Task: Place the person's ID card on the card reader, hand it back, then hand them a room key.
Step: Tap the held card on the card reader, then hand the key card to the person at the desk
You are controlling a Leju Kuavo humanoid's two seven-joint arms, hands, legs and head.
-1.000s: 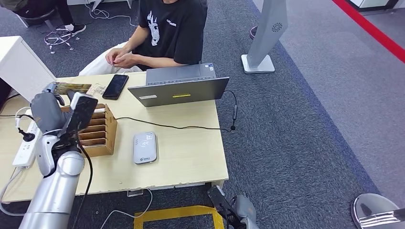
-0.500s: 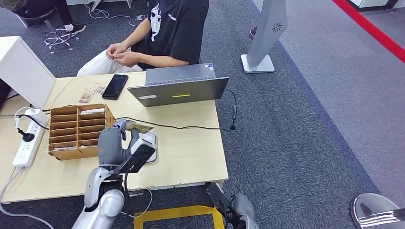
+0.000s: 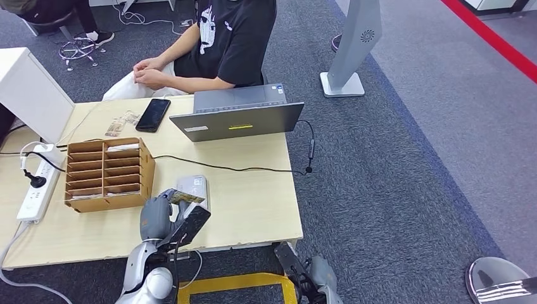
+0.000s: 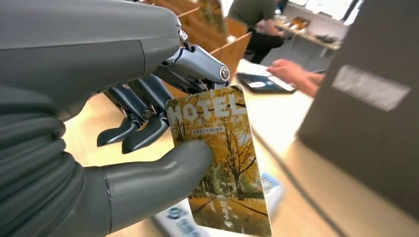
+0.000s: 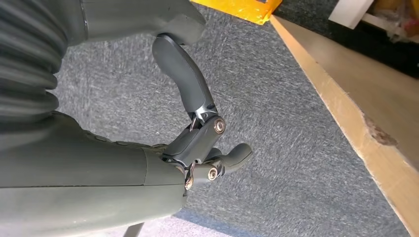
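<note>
Thumb and fingers (image 4: pixel 148 133) of the left hand (image 3: pixel 157 218) pinch the hotel key card (image 4: pixel 222 163) above the near worktop (image 3: pixel 253 209) edge, partly covering the white card reader (image 3: pixel 193 185). Card's lower text is blurred. Right hand (image 5: pixel 197 148) hangs beside the worktop, fingers curled, holding nothing.

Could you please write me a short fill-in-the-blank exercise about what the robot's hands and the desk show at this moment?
1. The card pinched by the left hand bears the printed word ____.
2. That hand hangs over the white card ____ on the desk.
3. The right hand holds ____.
4. The black phone lies beside the wooden ____.

Missing words: HOTEL; reader; nothing; organizer
</note>
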